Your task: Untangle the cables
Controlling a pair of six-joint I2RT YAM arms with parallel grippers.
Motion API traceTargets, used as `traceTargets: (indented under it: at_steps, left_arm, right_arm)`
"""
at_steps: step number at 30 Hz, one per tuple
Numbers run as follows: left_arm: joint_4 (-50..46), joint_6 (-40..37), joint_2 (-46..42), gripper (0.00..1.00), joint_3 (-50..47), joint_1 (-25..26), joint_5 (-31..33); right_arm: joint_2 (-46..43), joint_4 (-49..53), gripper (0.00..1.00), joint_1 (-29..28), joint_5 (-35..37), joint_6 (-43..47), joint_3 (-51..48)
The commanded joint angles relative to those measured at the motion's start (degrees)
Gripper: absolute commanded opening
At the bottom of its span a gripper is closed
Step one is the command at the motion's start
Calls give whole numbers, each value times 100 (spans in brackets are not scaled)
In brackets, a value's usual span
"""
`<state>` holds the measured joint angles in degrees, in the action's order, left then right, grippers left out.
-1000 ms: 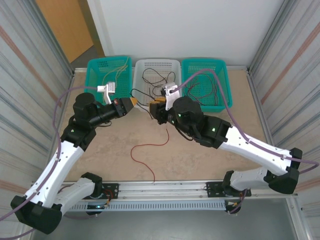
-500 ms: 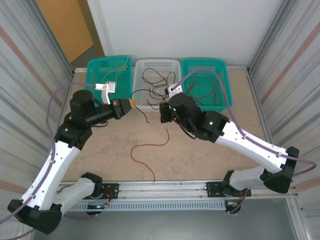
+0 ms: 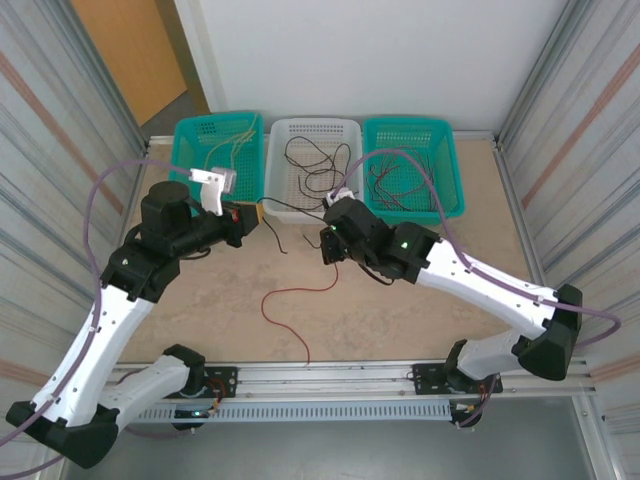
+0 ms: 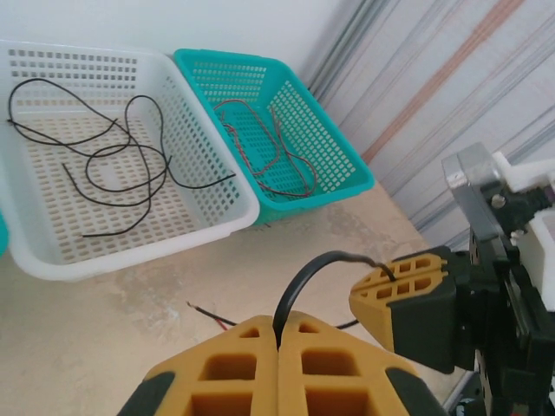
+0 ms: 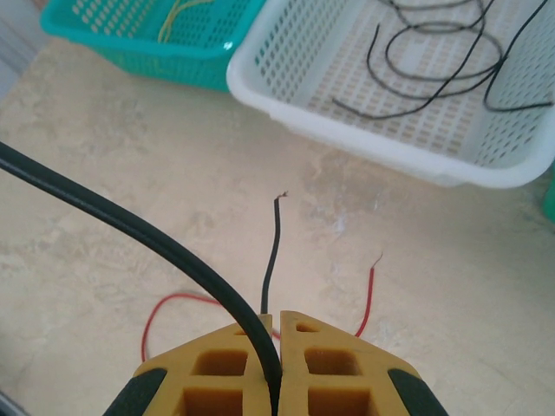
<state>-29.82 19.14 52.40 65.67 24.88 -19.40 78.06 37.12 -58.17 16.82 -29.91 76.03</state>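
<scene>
Desk (image 3: 420, 310): beige, mottled stone look, matt.
White basket (image 4: 130, 250) and teal basket (image 4: 316, 199): perforated moulded plastic, slight sheen.
Black cable (image 5: 130, 227): smooth, semi-gloss insulation.
Left claw (image 4: 278, 334) and right claw (image 5: 279, 334): yellow matt plastic, open-cell cut-outs.
Side walls (image 3: 50, 150): ribbed sheet metal, dull grey.
Arm links (image 3: 100, 330): white glossy shells, black matt joints.

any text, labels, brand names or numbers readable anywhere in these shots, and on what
None can be read: no words, labels, brands or numbers show on the white basket, the left teal basket, the right teal basket, the table, the left gripper, the right gripper, or the black cable both are shut on.
</scene>
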Motion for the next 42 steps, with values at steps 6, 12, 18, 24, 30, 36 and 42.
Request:
traceTargets:
  at_steps: [6, 12, 18, 24, 30, 36, 42]
  left_arm:
    - [425, 189, -100, 0, -27, -1, 99]
    - [219, 337, -91, 51, -153, -1, 414]
    - [-93, 480, -355, 73, -415, -129, 892]
    - [-334, 724, -555, 74, -836, -281, 887]
    - [-382, 971, -667, 65, -1346, -282, 389]
    - [-636, 1045, -800, 62, -1630, -274, 251]
    - [-612, 1119, -801, 63, -1849, -271, 183]
  right_arm:
    - [477, 391, 0, -113, -427, -81, -47]
    - [396, 266, 0, 119, -512, 54, 571]
    - [521, 128, 0, 662, -752, 152, 1333]
    - [977, 24, 0, 1143, -548, 12, 2051]
    - [1772, -19, 0, 1722, -826, -101, 2827]
    - [3026, 548, 24, 2176, -1405, 23, 3973]
    - [3896, 1471, 37, 2251, -1304, 74, 4876]
